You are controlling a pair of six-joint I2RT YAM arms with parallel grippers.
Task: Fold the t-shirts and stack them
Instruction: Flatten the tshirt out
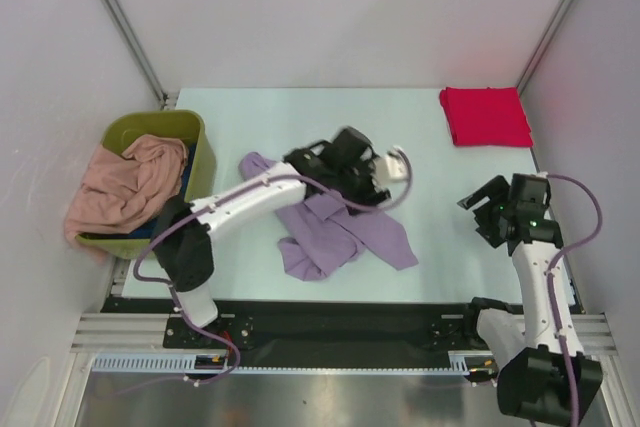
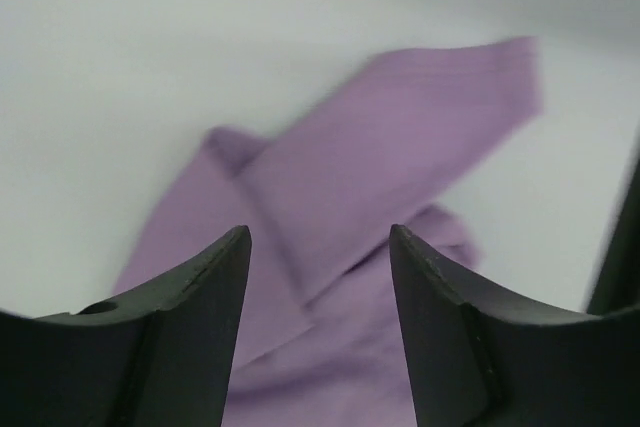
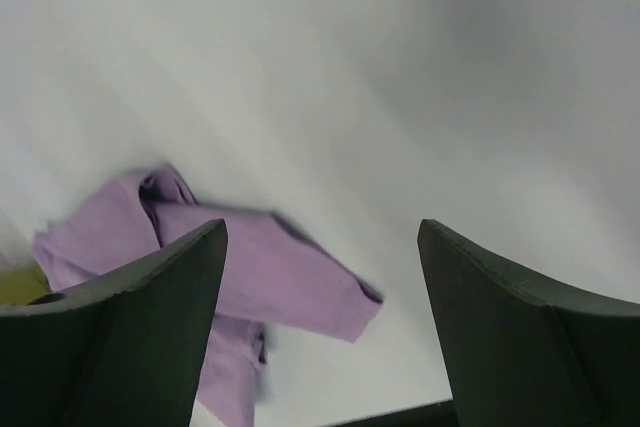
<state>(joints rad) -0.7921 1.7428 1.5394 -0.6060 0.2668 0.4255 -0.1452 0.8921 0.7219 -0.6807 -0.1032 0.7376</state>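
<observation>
Only the red shirt (image 1: pixel 486 116) is folded so far; the lavender shirt (image 1: pixel 340 232) is crumpled, the pink shirt (image 1: pixel 125 187) is in the bin (image 1: pixel 205 147), and the left gripper (image 2: pixel 318 237) and right gripper (image 3: pixel 322 232) both gape empty.

Top view overhead, facing down; wrist views close, share lavender shirt (image 1: pixel 380 233).

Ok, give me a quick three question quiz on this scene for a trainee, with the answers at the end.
1. True or false: the red shirt is folded.
2. Fill in: the pink shirt hangs over the rim of the green ____.
3. Which shirt is the left gripper over? A red, B purple, C pink.

Key: 1 true. 2 bin. 3 B.
</observation>
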